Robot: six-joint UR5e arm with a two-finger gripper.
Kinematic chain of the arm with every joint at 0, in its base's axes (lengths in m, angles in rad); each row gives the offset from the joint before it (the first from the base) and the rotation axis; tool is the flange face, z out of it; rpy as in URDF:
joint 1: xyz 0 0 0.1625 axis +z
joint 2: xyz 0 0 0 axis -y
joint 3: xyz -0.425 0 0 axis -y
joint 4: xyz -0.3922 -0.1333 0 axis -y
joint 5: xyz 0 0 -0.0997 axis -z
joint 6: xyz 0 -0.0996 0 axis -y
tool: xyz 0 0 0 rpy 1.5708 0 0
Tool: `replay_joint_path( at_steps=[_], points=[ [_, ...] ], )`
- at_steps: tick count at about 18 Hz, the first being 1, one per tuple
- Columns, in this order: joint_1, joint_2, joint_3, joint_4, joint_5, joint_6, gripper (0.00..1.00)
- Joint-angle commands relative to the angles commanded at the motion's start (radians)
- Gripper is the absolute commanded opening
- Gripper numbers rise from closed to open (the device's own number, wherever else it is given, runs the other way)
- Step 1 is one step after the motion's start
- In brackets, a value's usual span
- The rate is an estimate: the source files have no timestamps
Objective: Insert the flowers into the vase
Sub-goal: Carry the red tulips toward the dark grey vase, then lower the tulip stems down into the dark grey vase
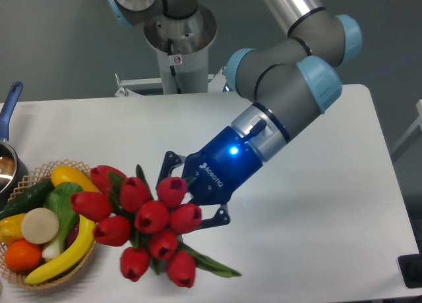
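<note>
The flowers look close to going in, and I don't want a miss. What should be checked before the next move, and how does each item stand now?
1. Grip: the gripper holds the flowers clear of the table: ok.
2. Vase in sight: hidden behind the blooms: not ok.
3. Stems over the vase mouth: cannot tell.
4. Stems pointing down: they run down beneath the blooms: ok.
5. Clearance from the basket: blooms overlap its edge in view: cannot tell.
</note>
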State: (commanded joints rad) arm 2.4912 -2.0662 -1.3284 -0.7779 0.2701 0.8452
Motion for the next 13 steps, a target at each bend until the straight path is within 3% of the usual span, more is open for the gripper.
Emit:
replay_joint_path(
  at_steps=[5,9,13],
  points=[
    [-0.002,-0.025,-0.015,0.028,-0.078,0.015,0.08],
    [0.006,-0.020,-0.070,0.032,-0.140,0.075,0.08],
    [0.009,-0.015,-0.092,0.032,-0.141,0.086,0.08]
  ],
)
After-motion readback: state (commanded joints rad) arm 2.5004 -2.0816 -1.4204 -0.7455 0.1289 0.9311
